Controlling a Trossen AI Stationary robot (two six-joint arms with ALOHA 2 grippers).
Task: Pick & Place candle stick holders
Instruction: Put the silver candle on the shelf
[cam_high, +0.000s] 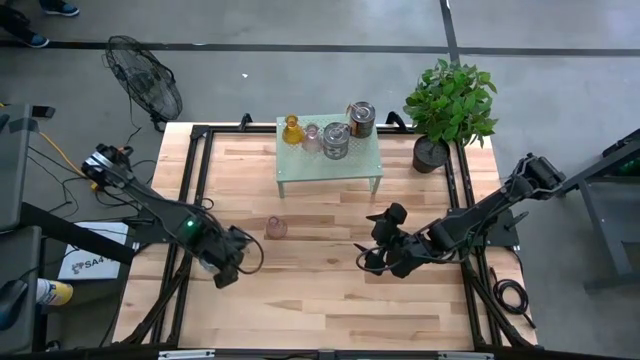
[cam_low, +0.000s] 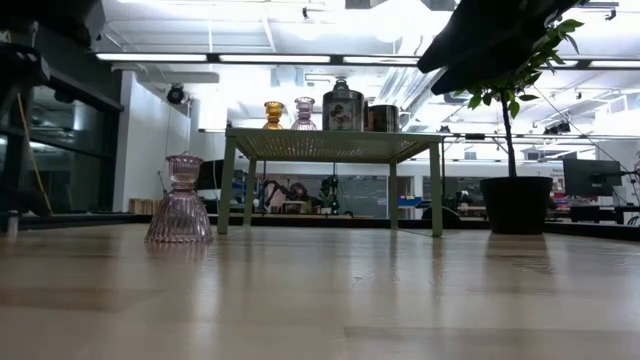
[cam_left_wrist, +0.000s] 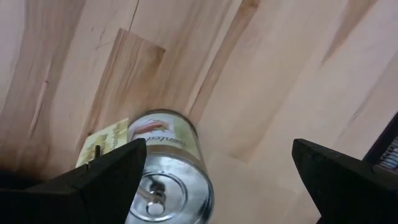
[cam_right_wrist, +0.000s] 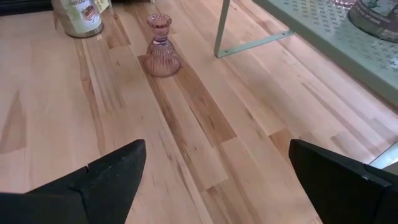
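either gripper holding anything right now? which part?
Nothing held. Left gripper is open over a labelled can, not gripping it; right gripper is open and empty.

The left hand (cam_high: 228, 272) hides the labelled can (cam_left_wrist: 166, 177) from above.

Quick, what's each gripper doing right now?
Left gripper: open, jaws above a labelled can, not closed on it.
Right gripper: open, holding nothing.
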